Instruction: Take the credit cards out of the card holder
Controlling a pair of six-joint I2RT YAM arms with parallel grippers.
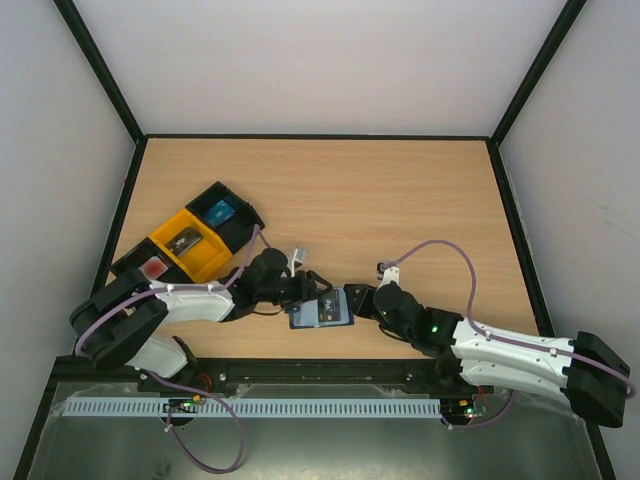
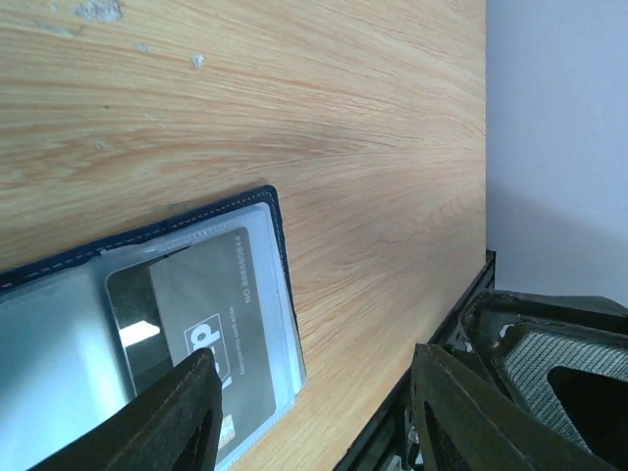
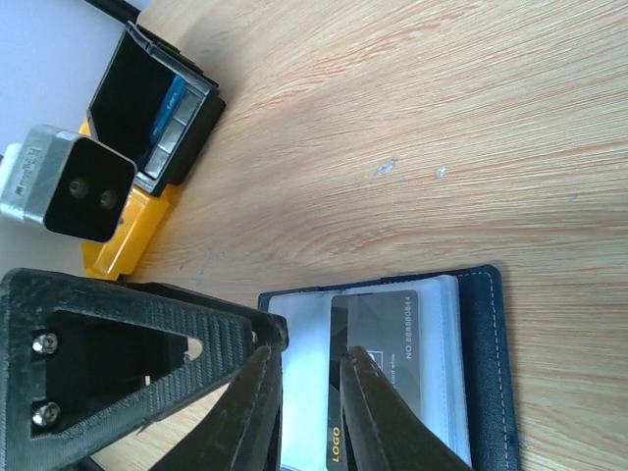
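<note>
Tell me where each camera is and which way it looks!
Top camera: above and behind the robot, looking down on the table; the left arm and right arm show, meeting at the card holder.
Left wrist camera: on the left arm, looking across the table over the card holder's corner; the left claw shows, fingers apart.
Right wrist camera: on the right arm, looking at the card holder, trays beyond; the right claw shows, fingers nearly together.
Shared: both wrist views show the same dark card in the card holder.
</note>
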